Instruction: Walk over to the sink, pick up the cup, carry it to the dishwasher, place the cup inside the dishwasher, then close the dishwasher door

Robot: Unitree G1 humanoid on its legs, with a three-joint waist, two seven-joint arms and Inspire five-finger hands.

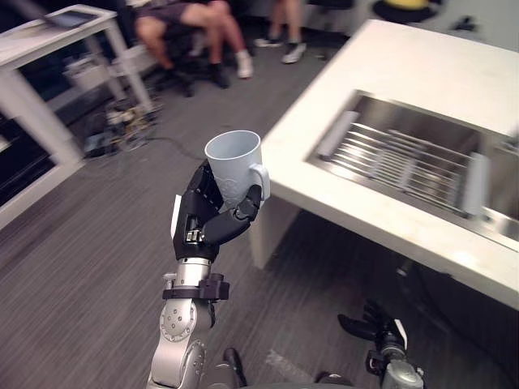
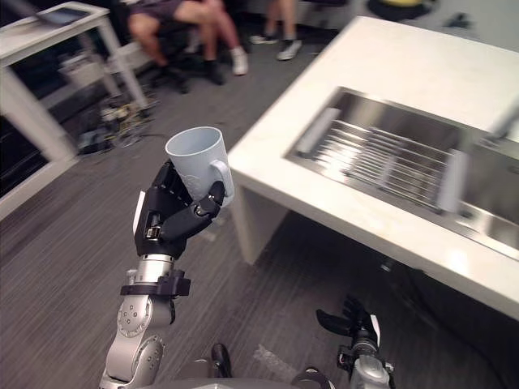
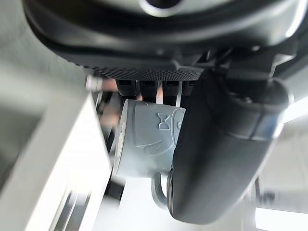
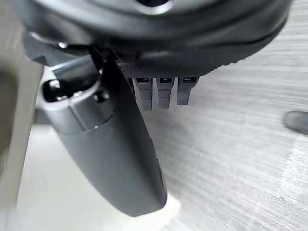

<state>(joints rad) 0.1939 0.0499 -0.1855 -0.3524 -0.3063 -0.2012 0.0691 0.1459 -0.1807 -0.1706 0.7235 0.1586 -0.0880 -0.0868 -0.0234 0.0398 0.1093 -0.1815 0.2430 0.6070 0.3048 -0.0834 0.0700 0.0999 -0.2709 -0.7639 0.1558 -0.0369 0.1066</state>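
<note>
The left hand [image 1: 209,215] curls fingers and thumb round the white handled ceramic cup [image 1: 234,164], upright in the air just off the white bench's [image 1: 405,65] corner. The right hand [image 1: 373,327] hangs low, fingers relaxed.

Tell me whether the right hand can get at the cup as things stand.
Probably yes: the cup is held in the left hand over open floor, and nothing stands between it and the right hand hanging low. The left fingers cover its lower side, though, leaving the upper side, rim and handle.
</note>
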